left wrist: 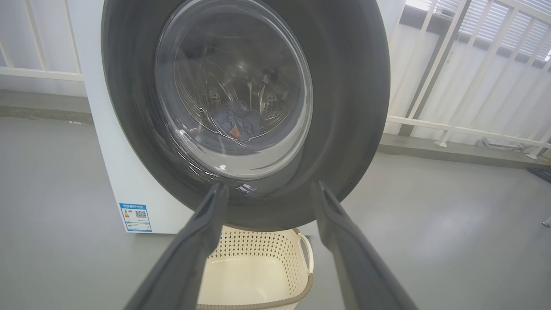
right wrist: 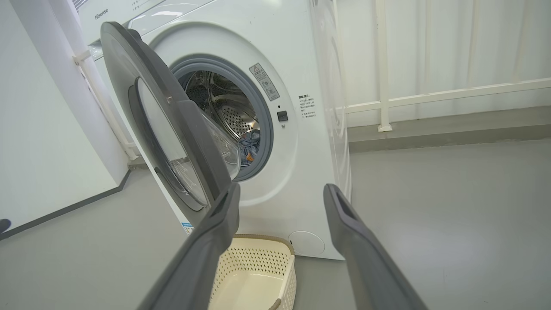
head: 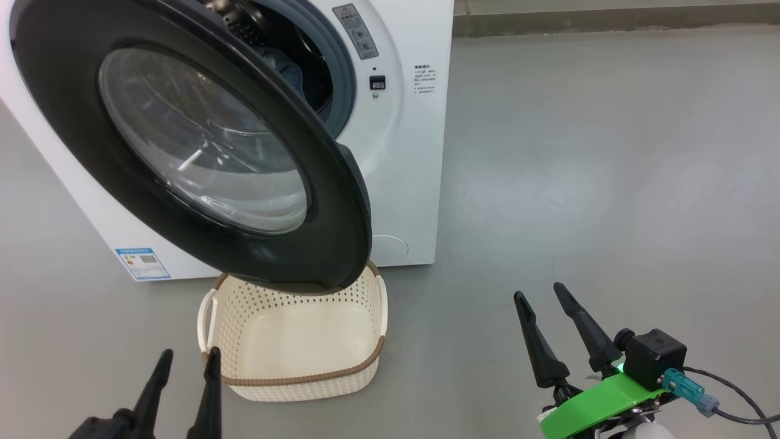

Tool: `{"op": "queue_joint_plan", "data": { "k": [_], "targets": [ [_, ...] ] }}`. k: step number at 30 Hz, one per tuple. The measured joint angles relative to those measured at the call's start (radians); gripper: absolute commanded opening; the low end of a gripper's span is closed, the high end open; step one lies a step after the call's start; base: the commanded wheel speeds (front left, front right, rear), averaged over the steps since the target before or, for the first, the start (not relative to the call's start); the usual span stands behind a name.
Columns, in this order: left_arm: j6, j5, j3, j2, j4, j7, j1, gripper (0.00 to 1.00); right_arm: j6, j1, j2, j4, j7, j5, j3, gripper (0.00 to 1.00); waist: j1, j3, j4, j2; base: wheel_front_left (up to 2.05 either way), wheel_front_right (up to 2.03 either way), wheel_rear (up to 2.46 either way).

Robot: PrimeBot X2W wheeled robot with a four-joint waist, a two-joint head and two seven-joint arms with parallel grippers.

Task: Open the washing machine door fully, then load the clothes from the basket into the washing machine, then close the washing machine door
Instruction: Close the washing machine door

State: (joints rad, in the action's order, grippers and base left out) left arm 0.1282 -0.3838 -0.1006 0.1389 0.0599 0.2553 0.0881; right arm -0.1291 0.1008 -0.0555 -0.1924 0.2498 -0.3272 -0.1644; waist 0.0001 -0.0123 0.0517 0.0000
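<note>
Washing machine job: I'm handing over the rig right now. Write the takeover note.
Grippers: the left gripper and the right gripper both have their jaws open, holding and touching nothing.
Things: the clothes lie in the drum of the washer. The basket is empty, on the floor under the lower edge of the door. The door stands partly open, hinged on the robot's left.
Done: door opened, clothes loaded.
Left: push the door shut.
</note>
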Motion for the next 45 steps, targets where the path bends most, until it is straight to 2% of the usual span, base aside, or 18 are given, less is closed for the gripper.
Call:
{"op": "queue_joint_plan", "data": {
  "k": [16, 17, 18, 19, 29, 35, 41, 45],
  "targets": [
    [0.0, 0.0, -0.011, -0.002, -0.007, 0.0, -0.001, 1.0, 0.0, 0.001, 0.0, 0.004, 0.0, 0.0, 0.001, 1.0, 0.0, 0.026, 0.006, 0.0, 0.0, 0.0, 0.0],
    [0.0, 0.0, -0.012, -0.002, -0.007, 0.0, -0.001, 1.0, 0.0, 0.001, 0.0, 0.005, 0.0, 0.0, 0.001, 0.6, 0.0, 0.029, 0.008, 0.0, 0.0, 0.0, 0.0],
    [0.0, 0.0, -0.014, -0.002, -0.007, 0.0, -0.002, 1.0, 0.0, 0.001, 0.0, 0.01, 0.0, 0.0, 0.001, 0.25, 0.0, 0.033, 0.009, 0.0, 0.0, 0.0, 0.0],
    [0.0, 0.0, -0.015, -0.002, -0.007, 0.0, -0.003, 1.0, 0.0, 0.002, 0.0, 0.016, 0.0, 0.0, 0.001, 0.0, -0.0001, 0.038, 0.01, 0.0, 0.0, 0.0, 0.0],
    [0.0, -0.009, -0.047, -0.001, -0.013, 0.0, -0.062, 1.0, 0.0, 0.075, -0.002, 0.087, 0.0, 0.056, -0.022, 0.0, -0.0001, 0.102, 0.033, 0.0, 0.0, 0.0, 0.0],
    [0.0, -0.026, -0.069, -0.002, -0.02, 0.0, -0.141, 1.0, 0.0, 0.208, -0.005, 0.08, 0.0, 0.114, -0.136, 0.0, 0.0, 0.169, 0.055, 0.0, 0.0, 0.0, 0.0],
    [0.0, -0.041, -0.094, -0.002, -0.017, 0.0, -0.195, 1.0, 0.0, 0.326, -0.034, 0.033, 0.0, 0.114, -0.28, 0.0, -0.0001, 0.239, 0.085, 0.0, 0.0, 0.0, 0.0],
    [0.0, -0.054, -0.109, -0.007, -0.015, 0.0, -0.222, 1.0, 0.0, 0.391, -0.059, -0.011, 0.001, 0.101, -0.331, 0.0, -0.0001, 0.275, 0.11, 0.0, 0.0, 0.0, 0.0]
  ]
}}
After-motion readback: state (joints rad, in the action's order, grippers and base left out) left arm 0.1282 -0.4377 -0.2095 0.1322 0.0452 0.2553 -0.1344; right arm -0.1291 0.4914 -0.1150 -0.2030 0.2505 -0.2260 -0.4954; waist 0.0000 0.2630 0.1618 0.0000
